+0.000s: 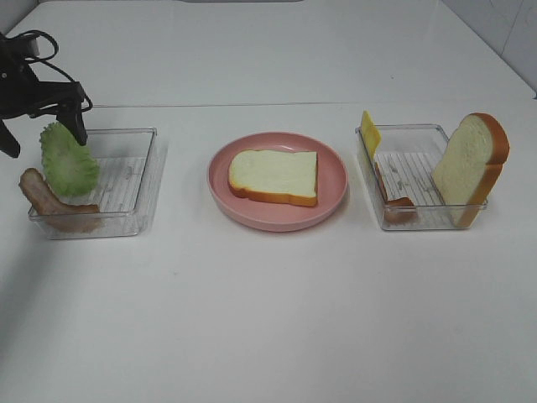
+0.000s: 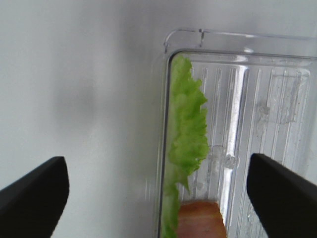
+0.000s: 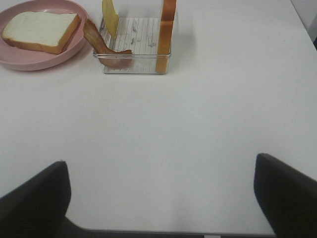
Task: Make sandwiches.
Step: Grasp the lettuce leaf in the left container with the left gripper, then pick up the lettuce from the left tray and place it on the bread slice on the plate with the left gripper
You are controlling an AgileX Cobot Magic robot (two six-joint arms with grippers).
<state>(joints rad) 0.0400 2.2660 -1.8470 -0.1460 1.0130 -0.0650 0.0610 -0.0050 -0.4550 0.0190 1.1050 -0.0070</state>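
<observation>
One bread slice (image 1: pixel 275 176) lies flat on the pink plate (image 1: pixel 277 220). The left clear tray (image 1: pixel 126 180) holds a frilly lettuce leaf (image 1: pixel 69 164) and a bacon strip (image 1: pixel 50 201), both leaning on its left wall. My left gripper (image 1: pixel 44 138) hangs open above that wall. In the left wrist view the lettuce (image 2: pixel 188 129) and bacon (image 2: pixel 200 218) sit between the spread fingers of the left gripper (image 2: pixel 156 168). The right tray (image 1: pixel 411 214) holds cheese (image 1: pixel 370 130), bacon (image 1: pixel 394 201) and an upright bread slice (image 1: pixel 471 164). My right gripper (image 3: pixel 158 168) is open over bare table, well short of its tray (image 3: pixel 136 62).
White table all around. The plate stands between the two trays. The right wrist view shows the plate (image 3: pixel 29 62) with its bread (image 3: pixel 39 29) beside the tray's bacon (image 3: pixel 106 49), cheese (image 3: pixel 110 17) and standing bread (image 3: pixel 166 34). The right arm is outside the high view.
</observation>
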